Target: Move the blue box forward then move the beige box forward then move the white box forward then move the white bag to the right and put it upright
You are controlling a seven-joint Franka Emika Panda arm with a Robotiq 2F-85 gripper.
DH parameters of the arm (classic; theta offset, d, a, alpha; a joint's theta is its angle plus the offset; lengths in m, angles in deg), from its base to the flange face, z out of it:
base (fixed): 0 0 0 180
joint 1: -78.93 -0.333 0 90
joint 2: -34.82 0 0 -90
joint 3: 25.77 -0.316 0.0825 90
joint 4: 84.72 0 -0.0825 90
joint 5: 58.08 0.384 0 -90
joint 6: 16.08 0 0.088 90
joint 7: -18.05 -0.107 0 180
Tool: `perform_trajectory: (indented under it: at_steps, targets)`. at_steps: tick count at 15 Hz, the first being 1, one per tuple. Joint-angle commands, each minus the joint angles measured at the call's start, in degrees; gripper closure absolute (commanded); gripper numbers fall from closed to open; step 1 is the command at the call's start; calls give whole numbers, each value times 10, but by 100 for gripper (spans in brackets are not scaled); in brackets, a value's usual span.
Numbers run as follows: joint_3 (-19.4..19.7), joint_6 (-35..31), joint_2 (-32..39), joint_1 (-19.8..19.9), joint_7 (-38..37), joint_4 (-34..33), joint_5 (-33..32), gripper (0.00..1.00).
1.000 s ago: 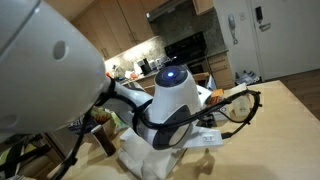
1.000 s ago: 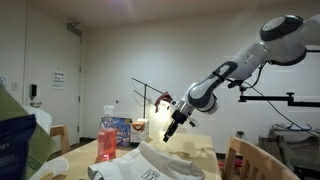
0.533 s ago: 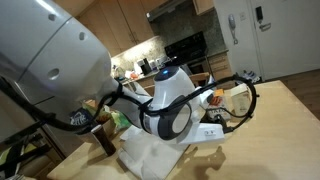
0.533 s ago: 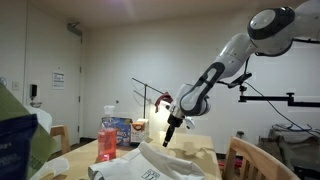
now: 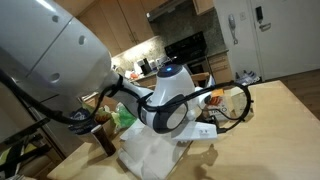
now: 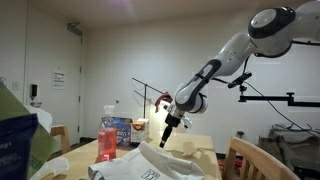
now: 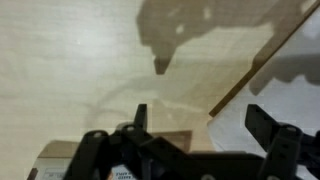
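While the gripper point(image 6: 165, 143) hangs spread over the bench point(image 6: 195, 150), nothing is pinched and every box waits.

In an exterior view the arm point(image 5: 165, 100) arches over the white bag point(image 5: 150, 155), which lies slumped rather than upright, with a green bag point(image 5: 122, 116) at its ten o'clock. In an exterior view the gripper points down just beyond the white bag point(image 6: 140, 168); the blue box point(image 6: 122, 131) stands at its nine o'clock, behind a red bottle point(image 6: 108, 138), apart from the gripper. In the wrist view the fingers point(image 7: 140, 115) stand wide over bare wood, with bag cloth at four o'clock and what is probably the beige box point(image 7: 60, 158) at seven o'clock. The wide spread, I judge, is there to grasp the white bag.
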Motion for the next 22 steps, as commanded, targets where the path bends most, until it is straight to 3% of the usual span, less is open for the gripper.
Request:
perform_trajectory:
  at_steps: [1,7,22]
  targets:
    - [-28,44,12,22,42,-25,43,0]
    - [-71,143,53,47,151,-81,117,0]
    - [-28,317,97,1,299,-201,260,0]
